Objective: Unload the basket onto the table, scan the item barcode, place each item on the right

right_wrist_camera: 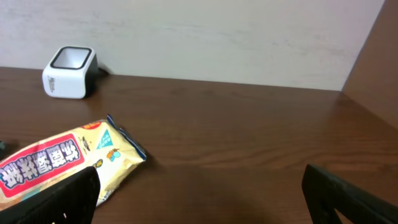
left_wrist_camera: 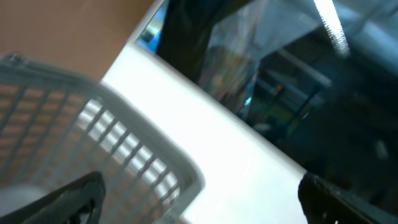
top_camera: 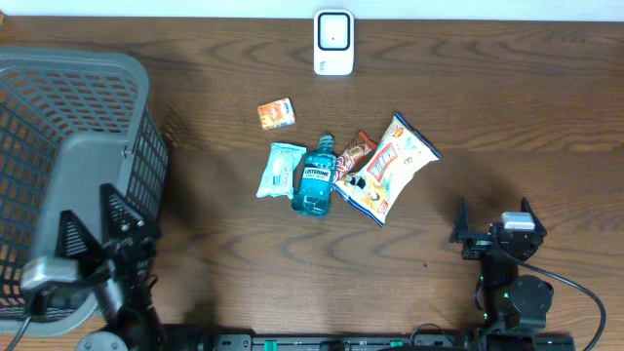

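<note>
Left tool point(top_camera: 88, 207) and right tool point(top_camera: 494, 207) gape empty; the mouthwash bottle point(top_camera: 314, 178) lies flat, cap toward the scanner point(top_camera: 333, 42).

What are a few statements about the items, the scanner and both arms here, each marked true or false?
1. The blue plastic mouthwash bottle lies between the pale green packet and the brown snack bar. True.
2. The right arm's fingers are shut on the yellow-white snack bag. False: they are open, empty and apart from the bag.
3. The white box-shaped scanner stands at the far edge of the brown wooden table. True.
4. The small orange box lies inside the grey plastic basket. False: it lies on the table, between scanner and bottle.
5. The left arm's fingers are open and hold nothing. True.
</note>
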Motion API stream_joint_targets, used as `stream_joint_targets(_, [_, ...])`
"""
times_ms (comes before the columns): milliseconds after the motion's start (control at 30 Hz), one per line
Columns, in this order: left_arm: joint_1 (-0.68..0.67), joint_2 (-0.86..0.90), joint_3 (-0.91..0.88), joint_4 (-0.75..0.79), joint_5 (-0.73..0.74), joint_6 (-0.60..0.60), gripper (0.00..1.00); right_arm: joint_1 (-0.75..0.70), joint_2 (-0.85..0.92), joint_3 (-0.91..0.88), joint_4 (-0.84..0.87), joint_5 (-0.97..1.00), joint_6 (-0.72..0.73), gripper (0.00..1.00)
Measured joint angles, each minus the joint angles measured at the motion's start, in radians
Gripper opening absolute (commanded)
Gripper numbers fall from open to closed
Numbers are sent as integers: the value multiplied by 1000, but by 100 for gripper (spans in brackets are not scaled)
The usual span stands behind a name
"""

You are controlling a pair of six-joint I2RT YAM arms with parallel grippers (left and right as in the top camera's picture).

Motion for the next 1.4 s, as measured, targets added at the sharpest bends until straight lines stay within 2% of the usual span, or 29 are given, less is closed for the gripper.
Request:
stream_joint_targets(233, [5, -14, -110, 161, -11, 97, 99, 0, 2, 0, 0, 0, 0, 99])
stream_joint_targets(500, [4, -31, -156, 227, 24, 167, 99, 0, 2, 0, 0, 0, 0, 99])
stream_joint_targets(800, [0, -31, -166, 218, 61, 297, 99, 0, 2, 0, 0, 0, 0, 99])
stream_joint_targets(1033, [-2, -36, -164, 169, 93, 358, 99, 0, 2, 0, 0, 1, -2, 99])
stream_joint_targets(1167, [-2, -40, -164, 151, 113, 396, 99, 0, 2, 0, 3, 36, -49, 99])
stream_joint_targets(1400, [-2, -40, -163, 144, 121, 413, 99, 0, 2, 0, 4, 57, -84, 99])
